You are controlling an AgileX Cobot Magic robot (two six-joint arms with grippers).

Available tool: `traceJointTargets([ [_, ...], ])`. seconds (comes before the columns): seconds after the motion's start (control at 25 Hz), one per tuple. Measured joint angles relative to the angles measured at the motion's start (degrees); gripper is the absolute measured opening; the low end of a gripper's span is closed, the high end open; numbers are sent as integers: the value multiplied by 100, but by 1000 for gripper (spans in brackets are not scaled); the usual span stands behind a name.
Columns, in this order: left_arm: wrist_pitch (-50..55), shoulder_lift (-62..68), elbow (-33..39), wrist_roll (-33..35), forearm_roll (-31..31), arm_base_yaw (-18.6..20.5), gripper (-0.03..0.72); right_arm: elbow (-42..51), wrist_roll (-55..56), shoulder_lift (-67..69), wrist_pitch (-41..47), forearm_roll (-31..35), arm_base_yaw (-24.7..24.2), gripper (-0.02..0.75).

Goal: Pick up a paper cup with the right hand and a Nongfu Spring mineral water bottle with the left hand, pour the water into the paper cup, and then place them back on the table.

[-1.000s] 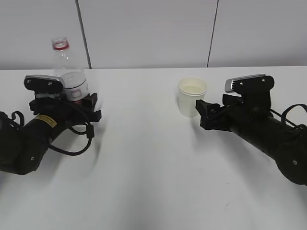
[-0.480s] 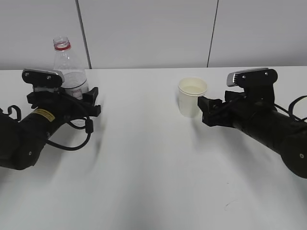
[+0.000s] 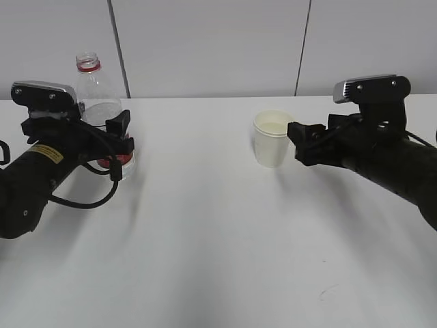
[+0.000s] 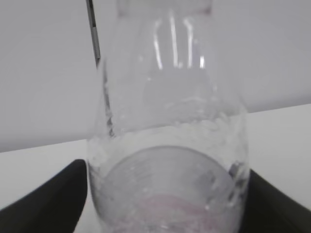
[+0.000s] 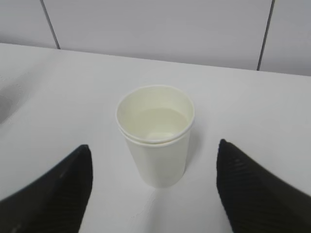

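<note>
So the left hand fingers sit wide around the bottle without squeezing it, and the right hand fingers are spread apart, clear of the cup.

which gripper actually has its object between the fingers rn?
The left hand: its fingers flank the bottle. The right hand sits beside the paper cup, apart.

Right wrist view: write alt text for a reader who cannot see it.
A cream-white paper cup stands upright on the white table, centred between the two dark fingers of the open right hand, which do not touch it. The cup holds a little clear liquid, and a pale panelled wall runs behind.
</note>
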Motion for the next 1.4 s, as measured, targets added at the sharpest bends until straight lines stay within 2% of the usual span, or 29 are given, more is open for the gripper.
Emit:
traceJointTargets([
  [0.32,5,-470,19,1,-6,0,544,-95,0,-549,409,0,0,592],
  [0.64,112,-1029,19,6,-6,0,544,-657,-10,-808,1132,0,0,592],
  [0.8,297,-1364,25,6,-6,0,544,-1084,-10,-808,1790,0,0,592],
  [1.04,2039,-1874,-511,6,-44,0,544,-1862,-10,-808,2843,0,0,592],
  [1.4,4337,-2092,-1996,6,-51,0,544,-3187,-10,-808,4554,0,0,592],
])
